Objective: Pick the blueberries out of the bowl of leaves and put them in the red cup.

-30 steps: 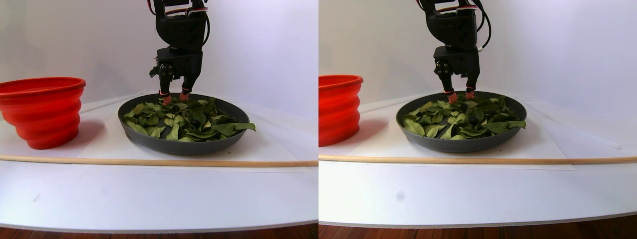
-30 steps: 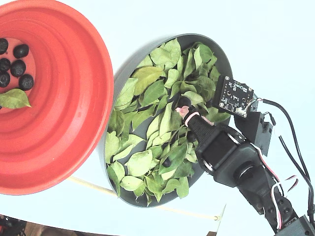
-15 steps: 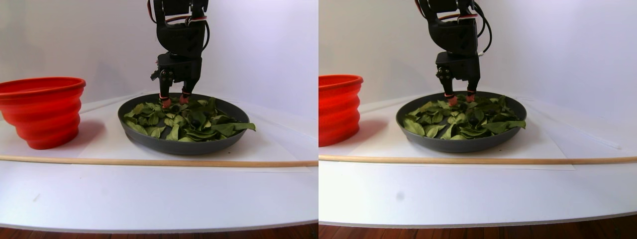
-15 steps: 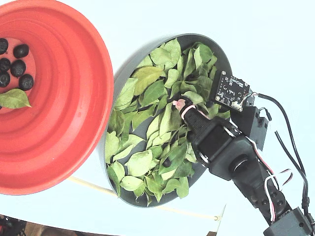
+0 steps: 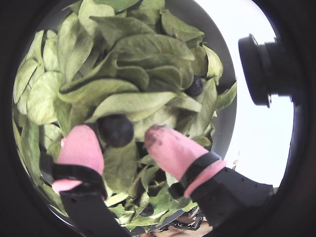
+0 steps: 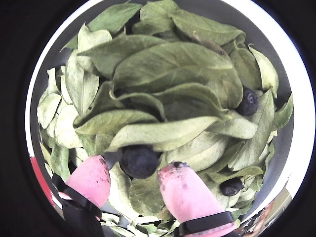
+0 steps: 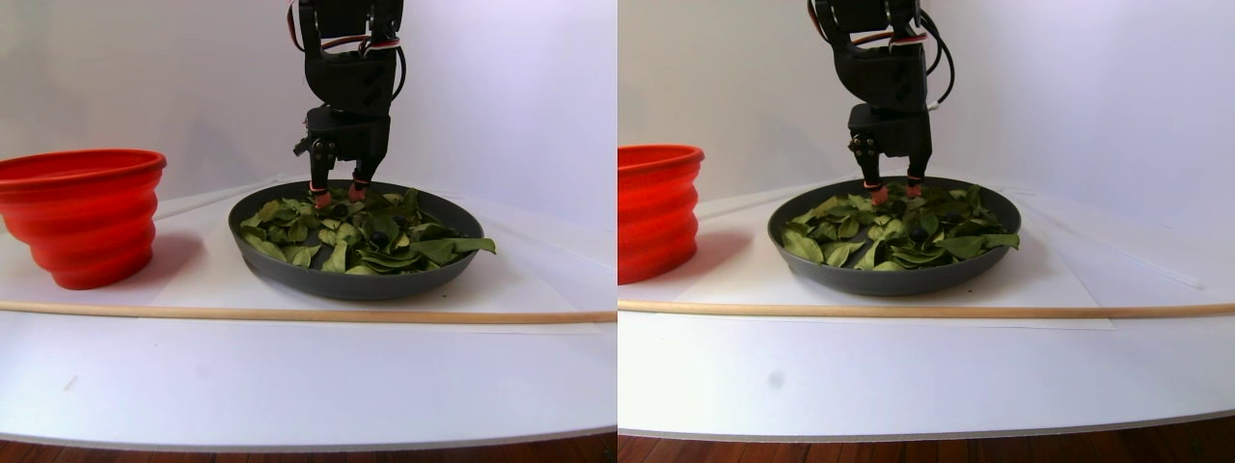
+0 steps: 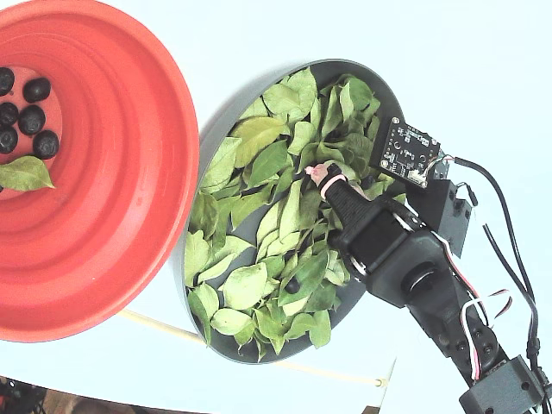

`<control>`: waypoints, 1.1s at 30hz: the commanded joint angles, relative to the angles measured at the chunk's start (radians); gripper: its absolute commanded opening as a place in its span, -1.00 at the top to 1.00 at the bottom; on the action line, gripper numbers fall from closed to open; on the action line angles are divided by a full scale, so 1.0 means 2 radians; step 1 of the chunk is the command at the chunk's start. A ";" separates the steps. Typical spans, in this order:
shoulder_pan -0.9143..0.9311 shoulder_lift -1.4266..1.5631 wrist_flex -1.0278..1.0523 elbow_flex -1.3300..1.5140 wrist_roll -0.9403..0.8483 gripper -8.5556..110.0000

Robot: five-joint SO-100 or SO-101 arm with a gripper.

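Observation:
The dark grey bowl (image 8: 221,117) holds a heap of green leaves (image 8: 259,164). My gripper (image 5: 123,143) stands open low over them, its pink fingertips (image 5: 81,148) on either side of one of the blueberries (image 5: 116,129), which lies on a leaf. In both wrist views the berry (image 6: 139,160) sits in the gap, not squeezed. Other blueberries (image 6: 247,102) show among the leaves. The red cup (image 8: 129,172) stands left of the bowl with several blueberries (image 8: 26,112) and one leaf on its bottom. In the stereo pair view the gripper (image 7: 333,196) dips into the bowl's back part.
A thin wooden stick (image 7: 289,313) lies across the white table in front of the bowl and cup. In the fixed view, the arm's black body and a small circuit board (image 8: 407,153) hang over the bowl's right side. The table edge runs along the front.
The gripper has shifted a little toward the bowl's far side, and the arm stands more upright. Its fingers have stayed open.

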 commanded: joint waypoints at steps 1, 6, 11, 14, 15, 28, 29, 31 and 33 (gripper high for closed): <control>0.002 0.001 -0.007 -0.027 0.005 0.54; 0.003 -0.007 -0.008 -0.032 0.004 0.54; 0.004 -0.015 -0.012 -0.034 0.005 0.55; 0.005 -0.023 -0.014 -0.038 0.005 0.55; 0.006 -0.025 -0.015 -0.038 0.005 0.55; 0.009 -0.040 -0.025 -0.035 0.001 0.59; 0.009 -0.040 -0.026 -0.034 0.001 0.59; 0.009 -0.040 -0.028 -0.030 -0.001 0.59; 0.009 -0.040 -0.031 -0.026 -0.002 0.60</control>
